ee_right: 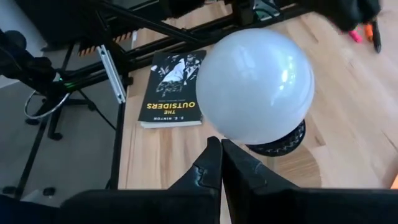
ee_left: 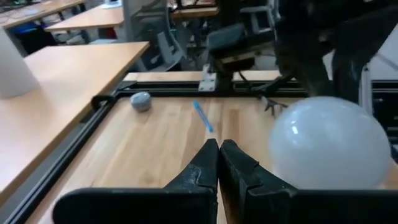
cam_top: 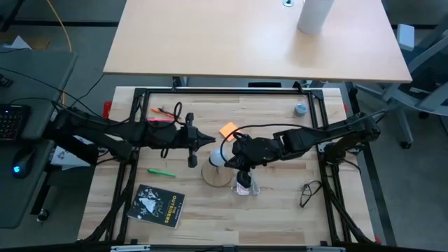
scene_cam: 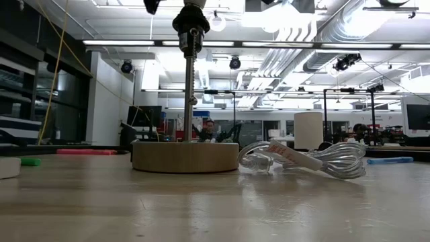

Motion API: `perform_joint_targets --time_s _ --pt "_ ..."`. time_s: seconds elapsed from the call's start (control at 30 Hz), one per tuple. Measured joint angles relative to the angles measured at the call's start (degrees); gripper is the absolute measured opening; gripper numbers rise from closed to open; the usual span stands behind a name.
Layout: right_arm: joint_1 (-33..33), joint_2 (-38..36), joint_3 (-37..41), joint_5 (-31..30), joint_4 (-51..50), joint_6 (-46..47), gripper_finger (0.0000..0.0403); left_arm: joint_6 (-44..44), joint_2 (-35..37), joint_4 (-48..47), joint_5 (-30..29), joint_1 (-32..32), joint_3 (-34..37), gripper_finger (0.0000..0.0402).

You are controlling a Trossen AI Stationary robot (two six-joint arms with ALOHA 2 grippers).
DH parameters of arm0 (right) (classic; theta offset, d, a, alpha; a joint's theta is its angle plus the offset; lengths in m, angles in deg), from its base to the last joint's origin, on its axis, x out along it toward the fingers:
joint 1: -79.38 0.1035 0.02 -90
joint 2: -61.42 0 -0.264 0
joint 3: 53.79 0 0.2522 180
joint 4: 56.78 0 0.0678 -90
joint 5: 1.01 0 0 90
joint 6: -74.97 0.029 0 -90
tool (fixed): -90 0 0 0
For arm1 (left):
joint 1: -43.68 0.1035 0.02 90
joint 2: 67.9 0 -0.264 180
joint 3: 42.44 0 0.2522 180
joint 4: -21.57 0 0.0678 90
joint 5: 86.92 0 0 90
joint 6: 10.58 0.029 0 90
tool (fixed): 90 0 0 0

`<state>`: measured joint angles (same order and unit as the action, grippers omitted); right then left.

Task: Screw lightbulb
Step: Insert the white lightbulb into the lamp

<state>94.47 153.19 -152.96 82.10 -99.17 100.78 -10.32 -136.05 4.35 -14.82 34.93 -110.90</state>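
The white frosted lightbulb (cam_top: 218, 157) sits upright in the black socket (ee_right: 281, 140) above the tan round wooden disc (cam_top: 216, 175). In the low view the disc (scene_cam: 185, 156) carries a thin threaded stem (scene_cam: 190, 87) going up out of the picture. My left gripper (cam_top: 208, 141) is shut and empty, just left of the bulb (ee_left: 329, 144). My right gripper (cam_top: 234, 151) is shut, with its tips close to the bulb's (ee_right: 255, 84) lower side, just right of it. My right gripper's shut fingertips (ee_right: 215, 144) stand right at the bulb's lower side (ee_right: 231, 134), beside the socket, coming slanted down from the table's right. I cannot tell whether they touch it.
A see-through packet with a cord (cam_top: 246, 186) lies right of the disc and shows in the low view (scene_cam: 302, 158). A black book (cam_top: 158, 206), a green marker (cam_top: 162, 171), an orange note (cam_top: 228, 130), a grey lump (cam_top: 300, 109) and glasses (cam_top: 308, 192) lie around.
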Motion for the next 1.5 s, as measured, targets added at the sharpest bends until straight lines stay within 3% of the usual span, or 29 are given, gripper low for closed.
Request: perform_joint_targets --time_s 0.33,0.63,1.5 --pt "-0.04 0.0 0.0 0.52 0.64 -0.27 0.0 -0.17 -0.48 -0.4 3.65 -0.35 0.0 0.0" --pt "-0.04 -0.02 0.0 1.34 0.94 -0.18 0.0 0.5 -0.05 -1.93 1.36 -3.05 0.0 0.0" --pt "-1.99 -0.06 0.0 -0.11 4.95 -0.15 0.0 0.46 0.01 -4.37 0.26 -2.99 0.0 0.0"
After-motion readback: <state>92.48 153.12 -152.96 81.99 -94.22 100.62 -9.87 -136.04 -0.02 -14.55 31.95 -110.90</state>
